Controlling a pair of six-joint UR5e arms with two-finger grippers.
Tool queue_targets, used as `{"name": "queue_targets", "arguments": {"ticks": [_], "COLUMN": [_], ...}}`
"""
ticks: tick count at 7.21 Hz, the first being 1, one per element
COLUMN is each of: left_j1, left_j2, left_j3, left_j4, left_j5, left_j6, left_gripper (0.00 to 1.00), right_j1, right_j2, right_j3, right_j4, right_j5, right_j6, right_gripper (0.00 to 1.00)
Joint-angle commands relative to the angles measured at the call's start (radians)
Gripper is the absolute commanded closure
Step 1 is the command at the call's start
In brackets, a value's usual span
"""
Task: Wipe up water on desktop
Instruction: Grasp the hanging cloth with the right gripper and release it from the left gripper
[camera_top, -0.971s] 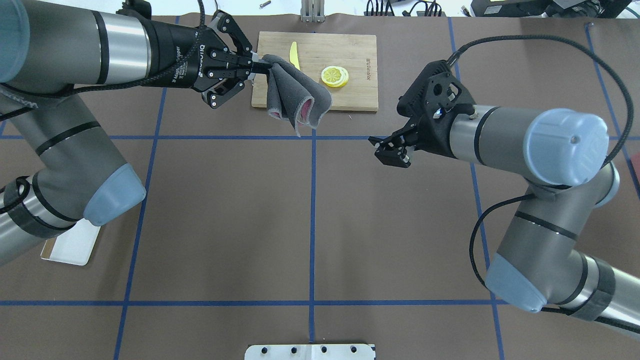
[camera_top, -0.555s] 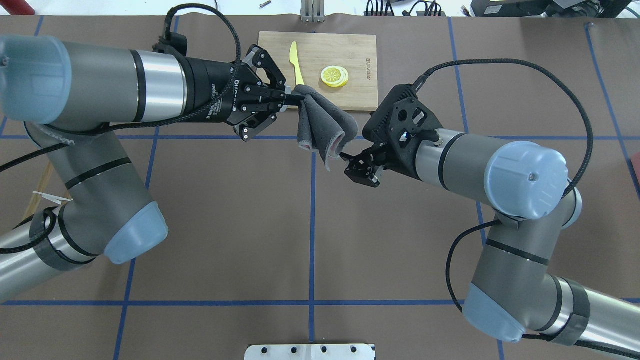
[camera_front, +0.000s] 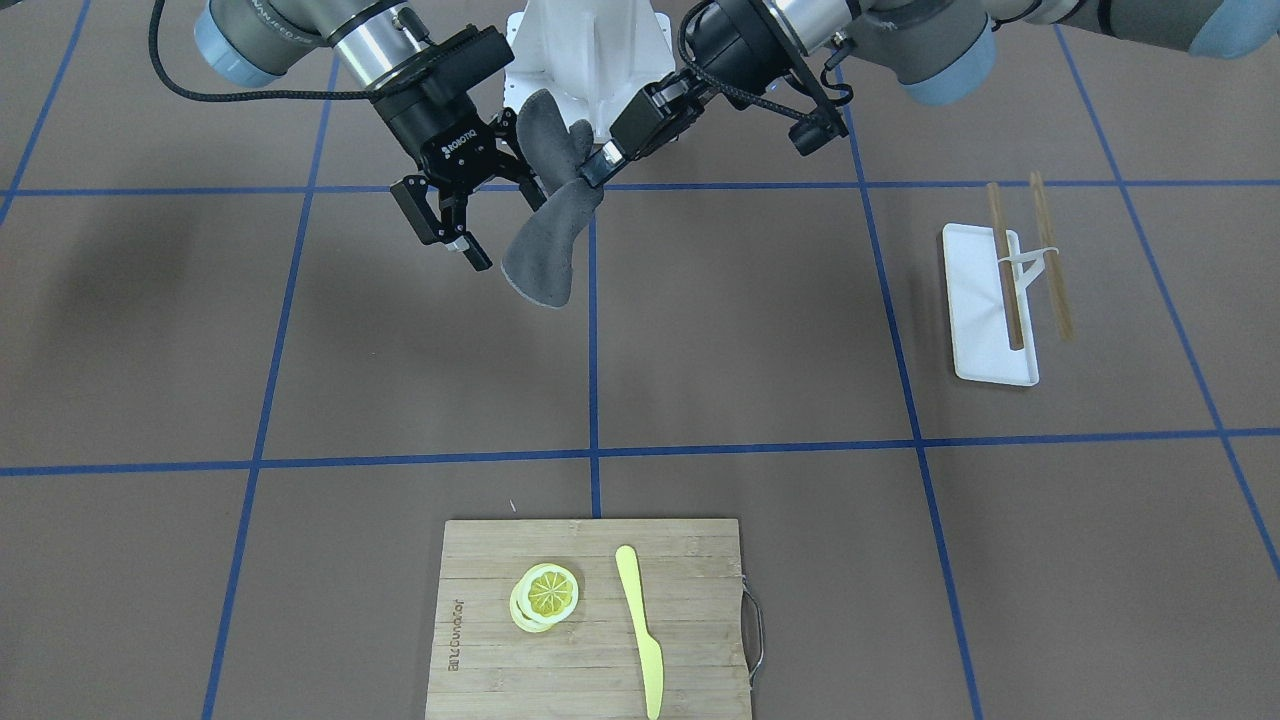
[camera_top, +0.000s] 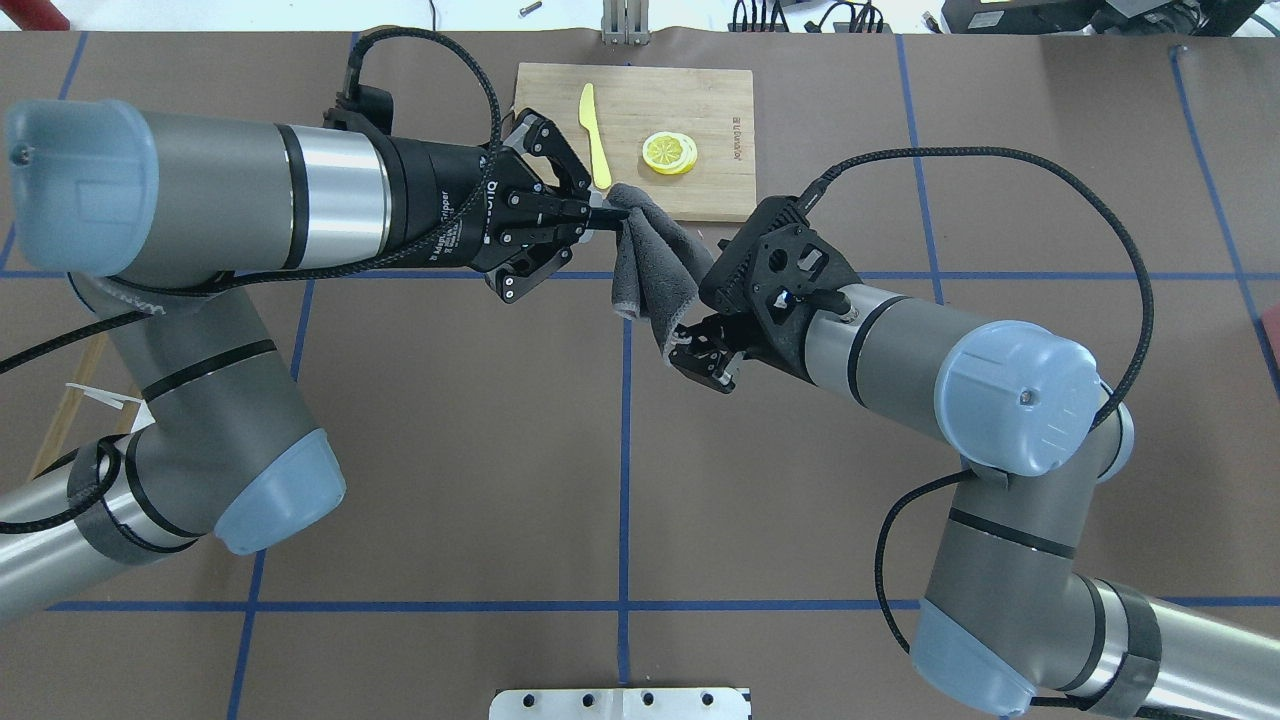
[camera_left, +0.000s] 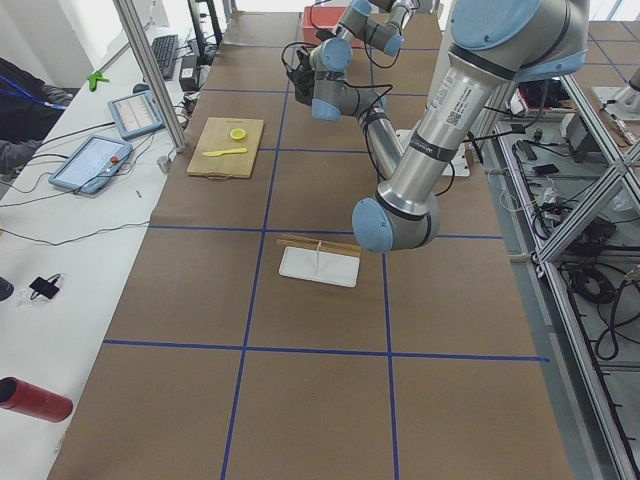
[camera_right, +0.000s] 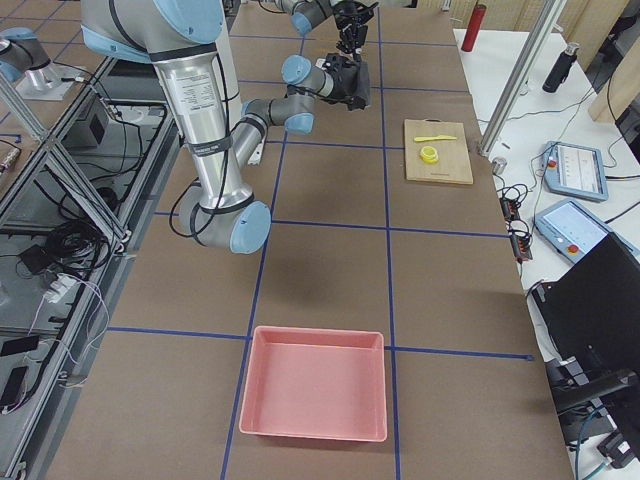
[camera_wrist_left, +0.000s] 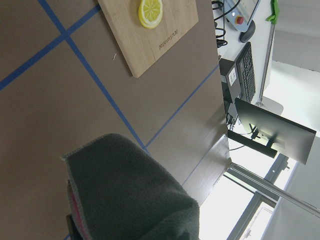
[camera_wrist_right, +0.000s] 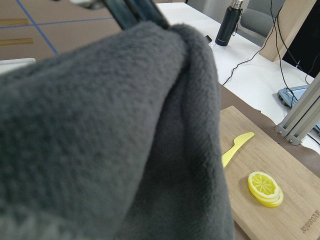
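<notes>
**Positioning the Cloth Above the Desktop**

The desktop (camera_top: 450, 450) shows no discernible water. The grey cloth (camera_top: 650, 270) hangs above it, near the cutting board (camera_top: 700, 100). The left gripper (camera_top: 598, 212) pinches the cloth's top corner. The right gripper (camera_top: 697, 360), fingers spread, sits at the cloth's hanging edge. The step in hand is probably a two-handed grasp. Next, the right fingers need to close on that edge, then lower the cloth flat.

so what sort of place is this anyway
Probably a robotics lab workcell, not a kitchen: the desktop is gridded with blue tape, an aluminium frame post stands at its edge, and a control tablet with a red button lies on the side bench.
</notes>
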Motion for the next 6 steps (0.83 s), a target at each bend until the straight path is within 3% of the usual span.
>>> {"name": "queue_targets", "arguments": {"ticks": [1, 5, 6], "left_j1": [0.006, 0.008, 0.008], "left_j2": [0.005, 0.011, 0.011], "left_j3": [-0.022, -0.039, -0.039], "left_j4": [0.0, -0.001, -0.001], "left_j5": [-0.006, -0.071, -0.071], "left_j6": [0.001, 0.006, 0.006], "left_gripper": [1.0, 1.0, 1.0], "right_j1": [-0.001, 0.001, 0.002], "right_j2": [0.0, -0.006, -0.005], "right_j3": [0.001, -0.001, -0.001], "right_j4": [0.003, 0.005, 0.005], "right_j5": [-0.01, -0.025, -0.031], "right_j6": [0.0, 0.0, 0.0], "right_gripper": [0.34, 0.38, 0.44]}}
